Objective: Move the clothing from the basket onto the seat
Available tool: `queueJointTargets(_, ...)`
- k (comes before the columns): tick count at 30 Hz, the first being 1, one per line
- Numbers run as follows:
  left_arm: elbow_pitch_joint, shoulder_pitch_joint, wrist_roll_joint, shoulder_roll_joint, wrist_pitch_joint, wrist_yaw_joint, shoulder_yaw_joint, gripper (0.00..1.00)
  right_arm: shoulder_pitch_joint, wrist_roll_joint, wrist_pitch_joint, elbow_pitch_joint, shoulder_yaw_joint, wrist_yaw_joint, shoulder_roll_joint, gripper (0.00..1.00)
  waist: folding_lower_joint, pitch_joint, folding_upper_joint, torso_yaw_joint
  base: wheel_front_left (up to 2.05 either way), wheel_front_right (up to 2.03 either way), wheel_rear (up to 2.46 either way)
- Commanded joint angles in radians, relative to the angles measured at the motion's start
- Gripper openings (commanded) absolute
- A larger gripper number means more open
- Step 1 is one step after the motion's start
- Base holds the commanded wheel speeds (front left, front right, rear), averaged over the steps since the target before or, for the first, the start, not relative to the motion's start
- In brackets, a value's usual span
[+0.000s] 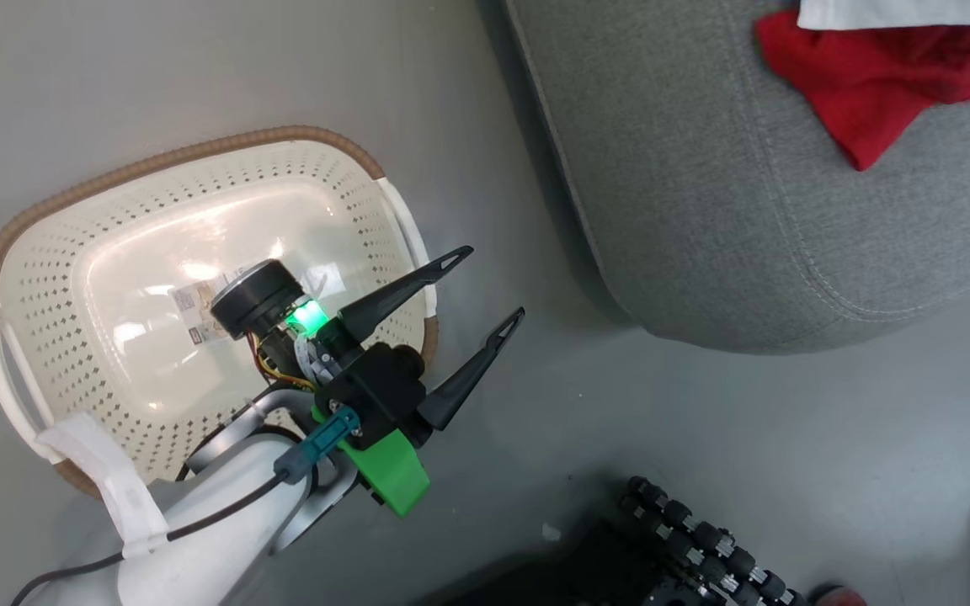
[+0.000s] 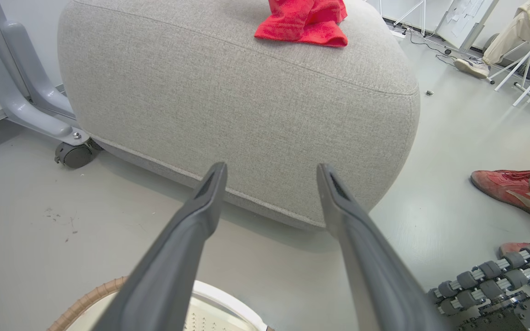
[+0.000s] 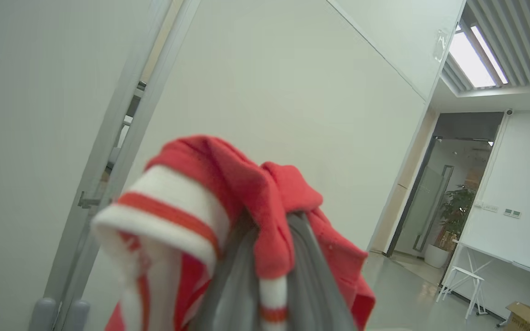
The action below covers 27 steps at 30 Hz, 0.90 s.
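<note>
The cream basket [image 1: 47, 278] stands on the grey floor with just a label sticker on its bottom. Over its right rim my left gripper [image 1: 493, 282] hangs open and empty, its fingers aimed at the grey seat [image 1: 746, 227]. Red clothing [image 1: 864, 76] lies on the seat's top, running out of the frame's upper edge under a white shape. In the left wrist view the open left gripper [image 2: 270, 168] faces the seat [image 2: 228, 92], with the clothing [image 2: 304, 23] on top and the basket rim [image 2: 85, 299] below. Red-and-white clothing [image 3: 246, 179] drapes over my right gripper [image 3: 272, 248], which is shut on it.
A person's red shoes [image 2: 509, 188] stand on the floor right of the seat. My base's black roller wheel [image 1: 704, 539] is at the bottom. A grey frame on a caster [image 2: 74, 154] sits left of the seat. White chair legs [image 2: 527, 73] stand farther back.
</note>
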Motion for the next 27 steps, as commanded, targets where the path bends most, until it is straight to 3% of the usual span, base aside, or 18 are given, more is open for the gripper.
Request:
queueJointTargets(1,0.002,-0.021,0.010,-0.004,-0.004,-0.004,-0.001,1.00,0.026,-0.006,-0.003,0.022,-0.009,-0.001,0.009,0.00,-0.0002,0.064,0.0000,0.063,0.00,0.00,0.00)
queueJointTargets(7,0.024,-0.022,0.001,-0.025,-0.028,0.000,-0.008,1.00,0.126,-0.055,-0.003,0.153,-0.082,-0.001,0.074,0.00,-0.0002,0.055,0.0000,0.096,0.00,0.00,0.00)
queueJointTargets(8,0.028,-0.016,-0.014,-0.033,-0.034,0.003,-0.005,1.00,0.136,-0.059,-0.003,0.171,-0.109,-0.002,0.091,0.05,-0.0002,0.047,0.0000,0.103,0.00,0.00,0.00)
queueJointTargets(9,0.032,-0.009,-0.025,-0.039,-0.039,0.007,0.000,1.00,0.143,-0.062,-0.003,0.183,-0.132,-0.001,0.108,0.19,-0.0002,0.040,0.0000,0.108,0.00,0.00,0.00)
queueJointTargets(10,0.033,-0.003,-0.036,-0.044,-0.046,0.010,0.005,1.00,0.155,-0.067,-0.003,0.193,-0.157,-0.001,0.130,1.00,-0.0002,0.032,0.0000,0.113,0.00,0.00,0.00)
queueJointTargets(14,0.051,0.015,-0.061,-0.070,-0.076,0.035,0.027,1.00,0.208,-0.091,-0.003,0.174,-0.240,-0.001,0.204,1.00,-0.0002,-0.010,0.0000,0.126,0.00,0.00,0.00)
queueJointTargets(18,0.082,0.038,-0.080,-0.103,-0.107,0.057,0.037,1.00,0.297,-0.118,-0.003,0.137,-0.252,-0.001,0.255,1.00,-0.0002,-0.077,0.0000,0.146,0.00,0.00,0.00)
queueJointTargets(23,0.138,0.084,-0.116,-0.167,-0.135,0.085,0.066,1.00,0.446,-0.140,-0.003,0.117,-0.213,-0.002,0.309,1.00,-0.0002,-0.198,0.0000,0.188,0.00,0.00,0.00)
queueJointTargets(27,0.156,0.135,-0.134,-0.215,-0.143,0.103,0.121,1.00,0.564,-0.142,-0.003,0.117,-0.126,-0.001,0.333,1.00,-0.0002,-0.294,0.0000,0.232,0.00,0.00,0.00)
